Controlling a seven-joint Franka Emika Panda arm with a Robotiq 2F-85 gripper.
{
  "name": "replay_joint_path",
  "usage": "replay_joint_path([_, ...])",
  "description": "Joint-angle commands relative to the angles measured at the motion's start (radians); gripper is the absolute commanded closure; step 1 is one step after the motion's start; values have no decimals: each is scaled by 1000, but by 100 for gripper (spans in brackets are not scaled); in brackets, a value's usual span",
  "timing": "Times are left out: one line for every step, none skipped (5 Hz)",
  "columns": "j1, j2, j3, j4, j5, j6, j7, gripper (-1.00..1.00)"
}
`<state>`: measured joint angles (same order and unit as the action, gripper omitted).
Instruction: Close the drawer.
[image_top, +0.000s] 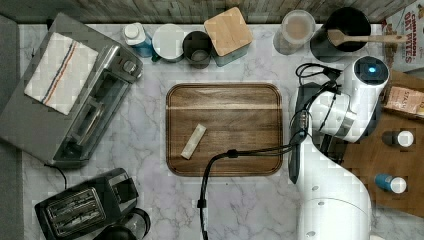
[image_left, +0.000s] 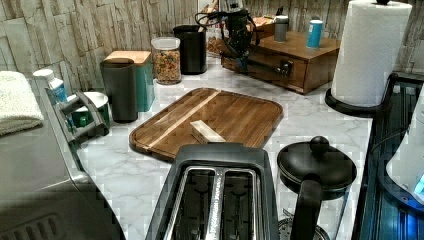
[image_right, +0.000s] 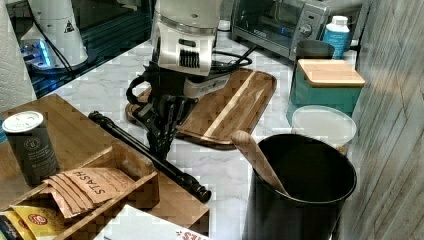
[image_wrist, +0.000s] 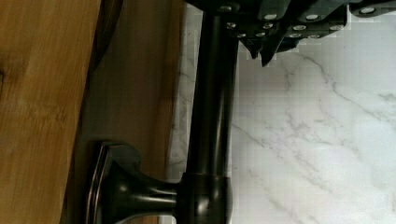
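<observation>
Drawer (image_right: 170, 197) front sat flush under cabinet top (image_right: 75, 135); end effector (image_wrist: 261, 49) nearly pinched together, empty, just beside handle bar (image_wrist: 212, 116), over open marble tabletop (image_wrist: 317, 130).

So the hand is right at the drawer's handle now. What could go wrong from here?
1. The hand meets the round black handle only with its narrow, shut tips, so it may slide off the bar during the push, leaving the drawer not fully closed.
2. A hard push could shake the cabinet; the tall can standing on top might tip.
</observation>
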<state>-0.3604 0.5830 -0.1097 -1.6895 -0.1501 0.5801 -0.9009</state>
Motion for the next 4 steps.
replay_joint_path([-141, -57, -168, 72, -63, 96, 24, 100])
replay_joint_path([-141, -57, -168, 72, -63, 96, 24, 100])
replay_joint_path([-131, -55, -180, 72, -55, 97, 20, 100])
replay_joint_path([-118, -53, -196, 72, -44, 99, 14, 100])
